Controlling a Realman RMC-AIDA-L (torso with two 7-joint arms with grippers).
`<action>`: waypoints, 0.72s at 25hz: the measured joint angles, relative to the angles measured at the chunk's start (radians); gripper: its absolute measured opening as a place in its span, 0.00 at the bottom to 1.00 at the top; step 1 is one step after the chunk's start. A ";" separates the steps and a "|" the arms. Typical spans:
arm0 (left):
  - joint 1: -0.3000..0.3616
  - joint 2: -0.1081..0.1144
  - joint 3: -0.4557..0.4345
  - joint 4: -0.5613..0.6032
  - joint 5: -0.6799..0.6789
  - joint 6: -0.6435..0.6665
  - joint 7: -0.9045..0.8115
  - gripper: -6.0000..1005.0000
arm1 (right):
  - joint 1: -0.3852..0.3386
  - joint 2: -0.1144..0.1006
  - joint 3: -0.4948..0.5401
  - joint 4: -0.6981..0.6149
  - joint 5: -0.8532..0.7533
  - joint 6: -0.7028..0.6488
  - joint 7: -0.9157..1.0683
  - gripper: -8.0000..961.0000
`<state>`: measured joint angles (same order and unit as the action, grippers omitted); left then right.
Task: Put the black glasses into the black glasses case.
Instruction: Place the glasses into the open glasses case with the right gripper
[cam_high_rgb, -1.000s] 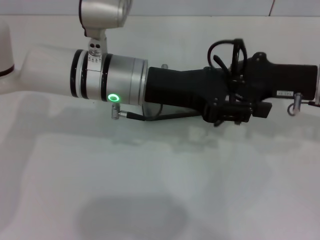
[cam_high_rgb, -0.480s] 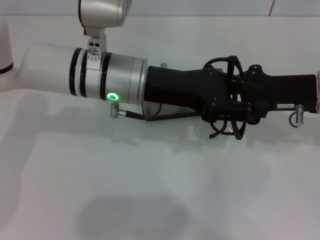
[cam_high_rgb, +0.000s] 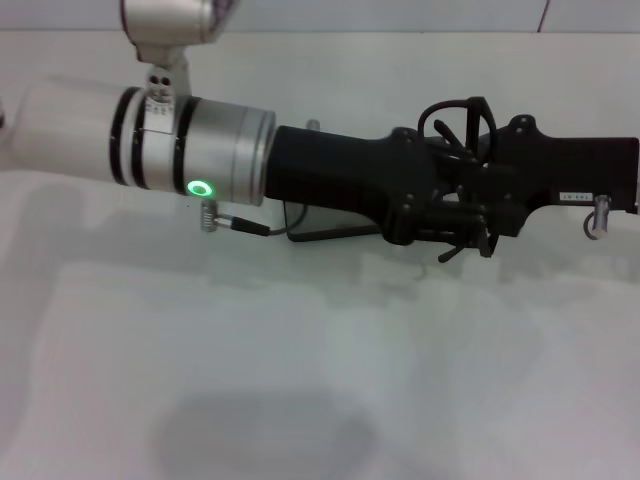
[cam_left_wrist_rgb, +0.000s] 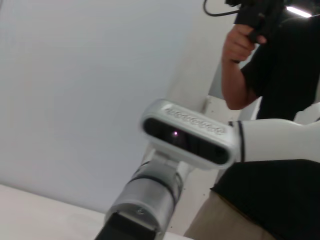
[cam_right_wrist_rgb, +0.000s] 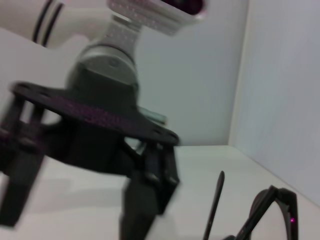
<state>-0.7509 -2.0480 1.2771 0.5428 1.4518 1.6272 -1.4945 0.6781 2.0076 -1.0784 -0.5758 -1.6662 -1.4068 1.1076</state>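
Note:
The black glasses (cam_high_rgb: 458, 112) hang in the air above the white table, between the two black grippers that meet at mid-right in the head view. In the right wrist view their frame and one temple arm (cam_right_wrist_rgb: 267, 210) show close to the camera, so my right gripper (cam_high_rgb: 497, 195) appears shut on them. My left gripper (cam_high_rgb: 478, 228) reaches in from the left and faces the right one. Its fingers (cam_right_wrist_rgb: 137, 210) stand apart with only table showing between them. The black glasses case lies partly hidden under my left gripper.
The white table (cam_high_rgb: 300, 350) spreads below both arms. My left arm's silver and white segment (cam_high_rgb: 190, 150) lies across the back left. The left wrist view shows my right wrist camera (cam_left_wrist_rgb: 187, 137), a wall and a person (cam_left_wrist_rgb: 280, 55).
My left arm has shifted left. Both wrists have turned, and the glasses have swung down and back up between the grippers.

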 joint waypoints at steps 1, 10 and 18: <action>0.005 0.001 -0.007 0.005 0.001 0.003 0.000 0.54 | 0.000 0.000 0.000 0.000 0.001 0.010 0.000 0.09; 0.111 0.023 -0.227 0.000 0.009 -0.089 0.017 0.54 | -0.003 0.015 -0.090 -0.080 0.002 0.149 -0.019 0.09; 0.228 0.001 -0.486 -0.006 -0.009 -0.192 0.075 0.55 | -0.049 0.013 -0.446 -0.394 -0.113 0.392 0.163 0.09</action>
<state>-0.5233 -2.0469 0.7913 0.5371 1.4425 1.4354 -1.4199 0.6293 2.0210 -1.5249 -0.9694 -1.7793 -1.0146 1.2708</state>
